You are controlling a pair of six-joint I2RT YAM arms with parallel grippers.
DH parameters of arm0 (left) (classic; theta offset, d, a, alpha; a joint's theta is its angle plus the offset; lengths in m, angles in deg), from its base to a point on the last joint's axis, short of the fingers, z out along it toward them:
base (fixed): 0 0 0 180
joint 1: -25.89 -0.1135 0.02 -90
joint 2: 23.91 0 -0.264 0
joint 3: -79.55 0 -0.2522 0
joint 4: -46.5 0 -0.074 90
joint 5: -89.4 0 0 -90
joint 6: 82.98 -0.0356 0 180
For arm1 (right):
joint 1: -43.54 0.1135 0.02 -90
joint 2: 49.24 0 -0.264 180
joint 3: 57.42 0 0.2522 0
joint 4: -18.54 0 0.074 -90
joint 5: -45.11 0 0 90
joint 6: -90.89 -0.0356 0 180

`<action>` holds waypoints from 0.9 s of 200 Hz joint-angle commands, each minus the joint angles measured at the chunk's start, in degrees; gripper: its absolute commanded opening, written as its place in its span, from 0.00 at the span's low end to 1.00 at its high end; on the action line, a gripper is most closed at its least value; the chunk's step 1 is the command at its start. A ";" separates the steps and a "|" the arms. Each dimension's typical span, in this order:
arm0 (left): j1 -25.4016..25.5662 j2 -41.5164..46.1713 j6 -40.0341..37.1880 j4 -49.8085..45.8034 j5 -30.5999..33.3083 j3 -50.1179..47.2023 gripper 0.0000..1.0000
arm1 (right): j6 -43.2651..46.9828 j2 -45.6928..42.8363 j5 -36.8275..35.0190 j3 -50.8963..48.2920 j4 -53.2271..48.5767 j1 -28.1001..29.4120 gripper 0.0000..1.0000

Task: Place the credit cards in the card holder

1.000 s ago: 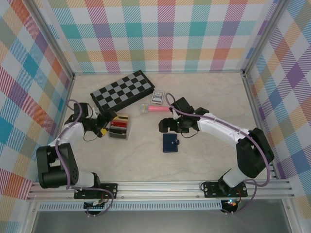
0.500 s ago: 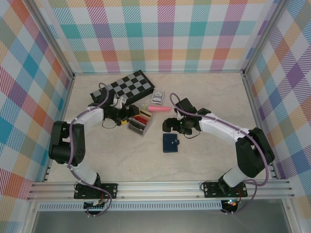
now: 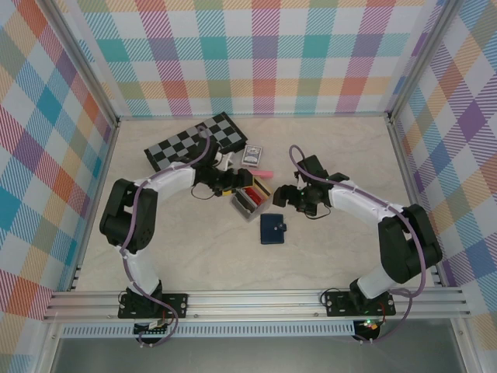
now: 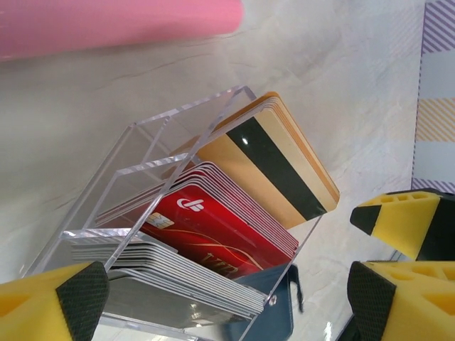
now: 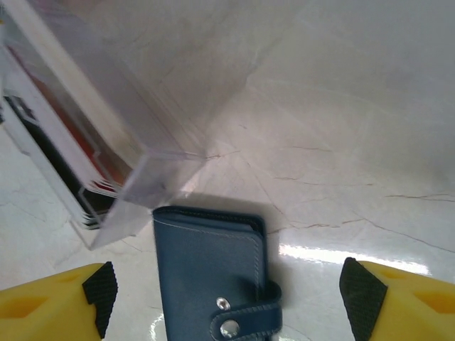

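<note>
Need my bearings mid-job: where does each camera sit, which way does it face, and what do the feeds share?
Top external: above and behind the bases, looking down on the table; both arms show, left gripper and right gripper flanking the clear box.
Left wrist: on the left arm, looking past its yellow fingertips into the clear box at the credit cards.
Right wrist: on the right arm, looking down between its fingertips at the card holder.
Shared: all three show the clear box and card holder.

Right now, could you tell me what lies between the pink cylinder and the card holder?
The clear box holding the credit cards, per the top view.
</note>
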 commanded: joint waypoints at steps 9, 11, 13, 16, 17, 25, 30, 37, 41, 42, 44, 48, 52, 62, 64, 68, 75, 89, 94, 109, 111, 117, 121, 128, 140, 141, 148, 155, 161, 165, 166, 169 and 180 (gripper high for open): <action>2.56 -1.96 3.16 -4.54 6.24 2.66 0.91 | 1.72 -3.66 0.10 -0.13 -2.26 -1.33 0.82; 2.56 -1.65 3.37 -4.53 6.73 2.74 0.91 | 1.93 -3.79 -0.21 -0.04 -2.51 -1.34 0.82; 2.58 -1.31 3.64 -4.60 7.40 2.72 0.91 | 2.22 -4.00 -0.53 0.10 -2.70 -1.34 0.82; 2.52 -0.76 3.90 -4.80 8.55 2.74 0.92 | 2.52 -4.24 -0.94 0.23 -2.96 -1.38 0.82; 2.51 -0.54 3.95 -4.89 8.92 2.72 0.92 | 2.66 -4.35 -1.02 0.29 -3.04 -1.40 0.82; 2.55 1.18 4.92 -6.07 12.63 2.88 0.92 | 3.69 -4.85 -2.04 0.68 -3.62 -1.56 0.81; 2.53 2.20 5.66 -6.73 15.14 2.83 0.93 | 4.31 -5.10 -2.60 0.98 -3.95 -1.73 0.81; 2.50 4.05 6.63 -6.61 17.34 2.28 0.93 | 5.32 -5.24 -3.08 1.57 -4.44 -1.86 0.81; 2.58 5.15 7.50 -6.40 18.46 1.78 0.93 | 5.93 -5.27 -3.20 1.85 -4.64 -1.83 0.80; 2.58 5.49 7.73 -6.43 18.75 1.68 0.93 | 6.07 -5.25 -3.20 1.93 -4.72 -1.80 0.80; 2.58 5.97 8.22 -6.39 19.35 1.38 0.93 | 6.40 -5.20 -3.25 2.08 -4.77 -1.85 0.80; 2.58 7.02 9.45 -6.39 20.65 0.71 0.93 | 7.18 -5.09 -3.26 2.42 -4.92 -1.89 0.80; 2.54 8.01 10.84 -6.11 21.66 -0.16 0.93 | 7.85 -4.92 -3.14 2.85 -5.12 -1.87 0.80; 2.56 10.31 13.67 -5.17 22.31 -2.42 0.88 | 9.57 -4.27 -3.12 3.94 -5.77 -1.92 0.79; 2.56 10.71 14.23 -5.04 22.46 -2.81 0.87 | 9.87 -4.10 -3.12 4.17 -5.87 -1.88 0.78; 2.66 11.61 15.58 -4.83 22.98 -3.99 0.86 | 10.58 -3.81 -3.12 4.61 -6.05 -1.87 0.78; 2.84 13.02 17.42 -3.92 23.32 -5.84 0.86 | 11.93 -3.20 -2.91 5.48 -6.51 -1.87 0.77; 3.44 14.73 18.70 -2.40 22.72 -8.78 0.86 | 14.24 -1.98 -2.43 7.26 -7.45 -1.82 0.75; 3.54 14.92 19.39 -2.69 22.93 -9.28 0.83 | 14.70 -1.63 -2.34 7.68 -7.60 -1.78 0.75; 4.86 15.32 21.95 -1.99 24.07 -11.21 0.78 | 16.20 -0.53 -1.72 9.19 -7.69 -1.73 0.74; 5.04 15.28 22.43 -1.92 24.13 -11.43 0.77 | 16.40 -0.33 -1.54 9.43 -7.67 -1.70 0.74; 5.65 15.03 23.64 -1.59 24.00 -11.97 0.77 | 17.17 0.37 -1.29 10.36 -7.97 -1.70 0.73; 6.11 14.75 24.26 -1.54 24.00 -12.05 0.75 | 17.55 0.85 -1.40 10.99 -8.27 -1.62 0.72; 6.87 14.14 25.10 -1.90 24.08 -11.97 0.74 | 18.32 1.75 -1.89 12.11 -8.84 -1.48 0.73; 7.90 12.96 26.90 -2.39 25.28 -11.88 0.70 | 19.61 3.41 -2.81 13.87 -9.89 -1.26 0.72; 7.92 12.87 27.13 -2.32 25.37 -11.92 0.70 | 19.68 3.52 -2.88 14.01 -9.98 -1.21 0.72; 8.28 12.17 28.43 -1.85 25.85 -12.25 0.67 | 20.05 4.31 -3.27 14.89 -10.51 -1.17 0.72; 8.46 11.48 29.64 -0.74 25.78 -12.59 0.64 | 20.32 4.92 -3.38 15.47 -10.75 -1.17 0.72; 8.53 10.94 30.33 0.53 25.39 -12.98 0.62 | 20.43 5.26 -3.28 15.83 -10.77 -1.10 0.72; 8.56 10.66 30.64 1.20 25.11 -13.17 0.60 | 20.46 5.44 -3.14 16.04 -10.78 -1.06 0.72; 8.56 10.62 30.72 1.28 25.07 -13.18 0.60 | 20.46 5.51 -3.13 16.06 -10.77 -1.07 0.72; 8.56 10.36 30.99 1.61 25.03 -13.26 0.59 | 20.53 5.63 -2.98 16.15 -10.69 -1.08 0.72; 8.63 9.67 31.76 1.96 25.62 -13.44 0.56 | 20.63 5.89 -2.58 16.40 -10.52 -0.95 0.72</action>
